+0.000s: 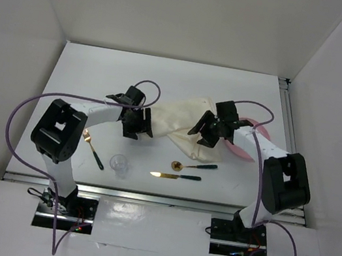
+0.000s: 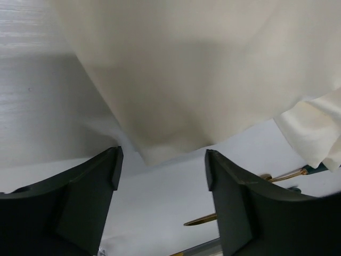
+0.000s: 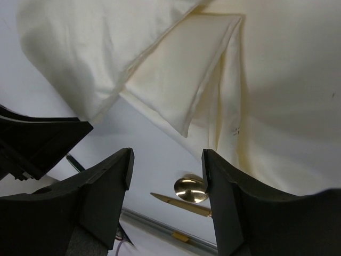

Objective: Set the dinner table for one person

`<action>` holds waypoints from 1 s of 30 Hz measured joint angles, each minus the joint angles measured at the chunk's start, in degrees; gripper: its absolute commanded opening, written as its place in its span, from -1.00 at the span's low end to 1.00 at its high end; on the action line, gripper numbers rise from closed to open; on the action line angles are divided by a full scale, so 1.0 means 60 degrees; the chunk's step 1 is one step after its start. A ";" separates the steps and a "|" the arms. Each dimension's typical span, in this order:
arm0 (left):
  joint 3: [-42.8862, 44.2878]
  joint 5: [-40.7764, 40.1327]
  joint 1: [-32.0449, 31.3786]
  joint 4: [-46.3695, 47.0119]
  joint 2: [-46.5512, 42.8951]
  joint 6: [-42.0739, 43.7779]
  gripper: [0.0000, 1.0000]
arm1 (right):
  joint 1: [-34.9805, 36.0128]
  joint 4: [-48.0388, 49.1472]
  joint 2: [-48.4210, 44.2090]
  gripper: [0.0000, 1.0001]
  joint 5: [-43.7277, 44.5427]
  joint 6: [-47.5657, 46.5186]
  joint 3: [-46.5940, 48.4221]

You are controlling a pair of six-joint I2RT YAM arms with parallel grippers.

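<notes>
A crumpled cream cloth placemat [image 1: 182,122] lies mid-table on the white dinner table [image 1: 88,73], folded over itself. It lies beside a pink plate [image 1: 247,148] at the right. My left gripper [image 1: 137,124] is open at the cloth's left corner [image 2: 154,152], holding nothing. My right gripper [image 1: 206,134] is open above the cloth's right side [image 3: 181,80], also empty. A gold spoon [image 1: 194,166] and gold knife [image 1: 175,176] with dark handles lie near the front; the spoon bowl [image 3: 191,188] shows between my right fingers. A gold fork [image 1: 93,148] lies at the left, next to a clear glass [image 1: 120,165].
White walls enclose the table at the back and both sides. A metal rail [image 1: 158,199] runs along the table's near edge. Purple cables [image 1: 21,115] loop off both arms.
</notes>
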 measured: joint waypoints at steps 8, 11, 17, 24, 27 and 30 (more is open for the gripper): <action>0.0095 0.0113 0.0007 0.0197 0.0390 -0.0171 -0.55 | 0.0000 0.0299 0.0535 0.27 -0.0342 0.0226 -0.0087; 0.0168 0.0204 0.0007 0.0168 0.0488 -0.0193 -0.84 | -0.0004 0.0448 0.0769 0.17 -0.0452 0.0262 -0.0095; 0.0441 0.0131 0.0007 -0.0157 0.0561 -0.0135 -1.00 | -0.0004 0.0663 0.1304 0.08 -0.0594 0.0313 -0.0091; 0.1071 -0.0007 0.0007 -0.0739 0.0477 0.0036 -1.00 | 0.0000 0.0809 0.1668 0.02 -0.0627 0.0306 -0.0069; 0.1617 -0.0313 -0.0022 -0.1206 0.0350 0.0233 -1.00 | 0.0000 0.0867 0.1785 -0.09 -0.0561 0.0299 0.0076; 0.2382 -0.0714 -0.0026 -0.1628 0.0178 0.0452 -1.00 | -0.0025 0.1042 0.1898 -0.25 -0.0576 0.0324 0.0193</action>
